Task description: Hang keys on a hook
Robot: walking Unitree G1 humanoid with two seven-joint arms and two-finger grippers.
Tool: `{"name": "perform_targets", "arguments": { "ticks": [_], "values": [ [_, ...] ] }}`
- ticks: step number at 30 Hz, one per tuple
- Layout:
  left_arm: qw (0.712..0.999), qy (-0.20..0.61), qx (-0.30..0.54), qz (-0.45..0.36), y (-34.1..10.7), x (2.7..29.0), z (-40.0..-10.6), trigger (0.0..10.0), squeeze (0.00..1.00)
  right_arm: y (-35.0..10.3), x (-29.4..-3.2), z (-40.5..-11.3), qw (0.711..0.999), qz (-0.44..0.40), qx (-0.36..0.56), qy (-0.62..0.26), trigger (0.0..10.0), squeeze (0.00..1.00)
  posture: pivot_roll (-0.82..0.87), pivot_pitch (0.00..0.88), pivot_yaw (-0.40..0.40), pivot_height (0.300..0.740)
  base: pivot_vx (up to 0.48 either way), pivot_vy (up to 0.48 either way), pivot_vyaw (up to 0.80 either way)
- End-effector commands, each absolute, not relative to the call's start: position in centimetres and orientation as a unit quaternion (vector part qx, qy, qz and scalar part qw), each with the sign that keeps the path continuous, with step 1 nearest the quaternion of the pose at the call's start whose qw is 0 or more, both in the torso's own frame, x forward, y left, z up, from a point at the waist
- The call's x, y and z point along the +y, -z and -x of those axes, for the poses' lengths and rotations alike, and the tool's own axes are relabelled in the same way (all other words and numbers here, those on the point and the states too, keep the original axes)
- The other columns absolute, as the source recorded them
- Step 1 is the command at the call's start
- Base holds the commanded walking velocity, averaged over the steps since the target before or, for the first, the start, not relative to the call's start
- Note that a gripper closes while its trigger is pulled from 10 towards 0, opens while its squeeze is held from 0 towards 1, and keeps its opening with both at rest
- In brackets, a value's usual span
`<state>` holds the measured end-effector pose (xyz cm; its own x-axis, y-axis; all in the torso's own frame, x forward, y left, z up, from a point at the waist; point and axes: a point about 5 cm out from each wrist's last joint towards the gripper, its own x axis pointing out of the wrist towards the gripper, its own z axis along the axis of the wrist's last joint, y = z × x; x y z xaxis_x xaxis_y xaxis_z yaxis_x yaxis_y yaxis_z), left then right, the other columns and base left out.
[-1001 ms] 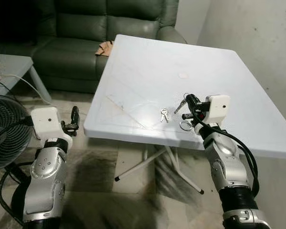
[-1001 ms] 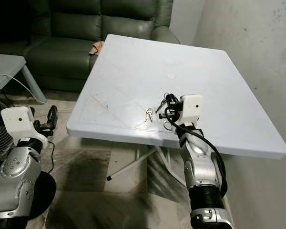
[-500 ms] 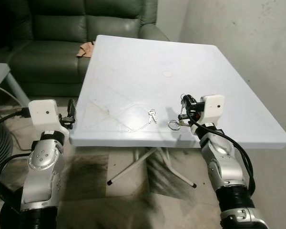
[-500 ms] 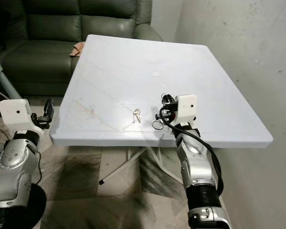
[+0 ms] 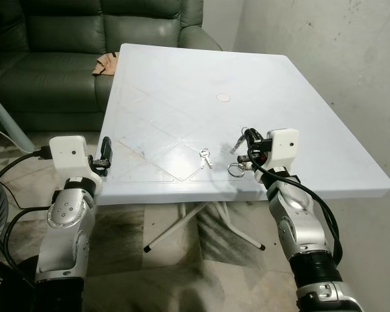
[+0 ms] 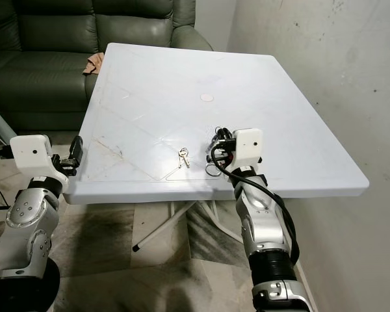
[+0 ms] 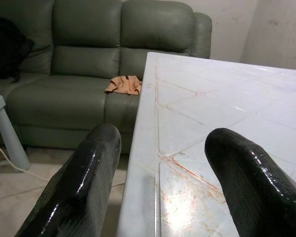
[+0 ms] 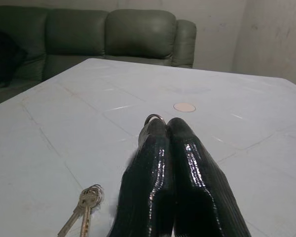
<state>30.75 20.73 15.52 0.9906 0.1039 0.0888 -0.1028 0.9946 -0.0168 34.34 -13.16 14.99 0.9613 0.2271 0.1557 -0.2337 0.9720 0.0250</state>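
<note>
My right gripper (image 5: 248, 147) hovers over the near right part of the white table (image 5: 182, 78), shut on a bunch of keys (image 5: 238, 144). A separate metal ring (image 5: 236, 169) lies below the fingers, on the tabletop. In the right wrist view the two fingers (image 8: 158, 163) are pressed together, with a bit of ring (image 8: 153, 118) at their tips. A second small pair of keys (image 5: 205, 156) lies flat on the table just left of the gripper. My left gripper (image 5: 105, 153) is open, level with the table's left edge, holding nothing.
A dark green sofa (image 5: 52, 39) stands behind the table with an orange cloth (image 5: 104, 64) on its seat. A small round cap (image 5: 223, 98) lies mid-table. A bare wall (image 5: 351, 65) runs close along the right. Folding table legs (image 5: 182, 224) cross underneath.
The whole view has shifted as the camera moved, bringing the table more central. My right gripper stays shut on the keys. My left gripper now sits closer to the table's left edge.
</note>
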Motion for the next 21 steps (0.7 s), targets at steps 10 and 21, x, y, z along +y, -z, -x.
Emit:
{"name": "perform_targets", "arguments": {
  "ticks": [10, 21],
  "values": [
    [0.998, -0.043, -0.053, 0.002, -15.71, 20.45, -30.93, 10.0, 0.0, -15.34, -13.01, -34.4, 0.989, -0.015, -0.082, -0.12, 10.0, 0.0, -0.09, 0.0, -0.047, 0.724, 0.0, 0.0, -0.78],
    [0.998, -0.037, -0.054, 0.003, -15.71, 20.4, -30.91, 10.0, 0.0, -15.46, -12.86, -34.25, 0.987, -0.016, -0.094, -0.128, 10.0, 0.0, -0.1, 0.0, -0.038, 0.724, 0.0, 0.0, -0.71]
  ]
}}
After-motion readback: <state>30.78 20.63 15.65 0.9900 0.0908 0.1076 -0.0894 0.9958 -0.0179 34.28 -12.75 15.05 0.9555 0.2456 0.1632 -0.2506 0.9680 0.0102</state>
